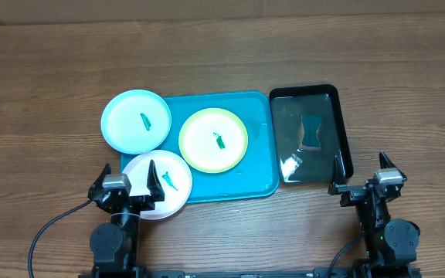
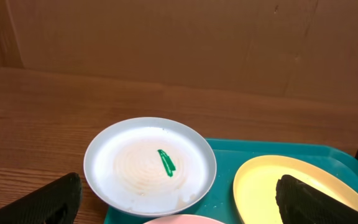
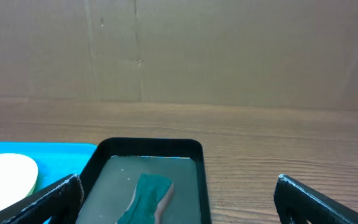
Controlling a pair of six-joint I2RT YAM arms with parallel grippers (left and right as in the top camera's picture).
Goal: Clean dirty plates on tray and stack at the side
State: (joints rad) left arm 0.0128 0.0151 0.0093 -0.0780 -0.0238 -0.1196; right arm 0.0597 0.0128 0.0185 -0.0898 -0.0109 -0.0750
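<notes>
Wood-grain table (image 1: 52, 77) bears glossy tray (image 1: 257, 123) and round plates (image 1: 199, 127); left hand (image 1: 128, 179) and right hand (image 1: 360, 174) gape empty.

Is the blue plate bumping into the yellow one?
Apart. The left wrist view shows a strip of turquoise tray between the pale blue plate and the yellow-green plate; overhead shows the same gap.

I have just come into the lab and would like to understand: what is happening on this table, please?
Nothing is being handled yet. The pale blue plate, the yellow-green plate and the white plate lie on or overhang the turquoise tray, each with a green smear. What looks like a sponge lies in the black tray. The left arm has its jaws open by the white plate, the right arm by the black tray. Both hold nothing.
</notes>
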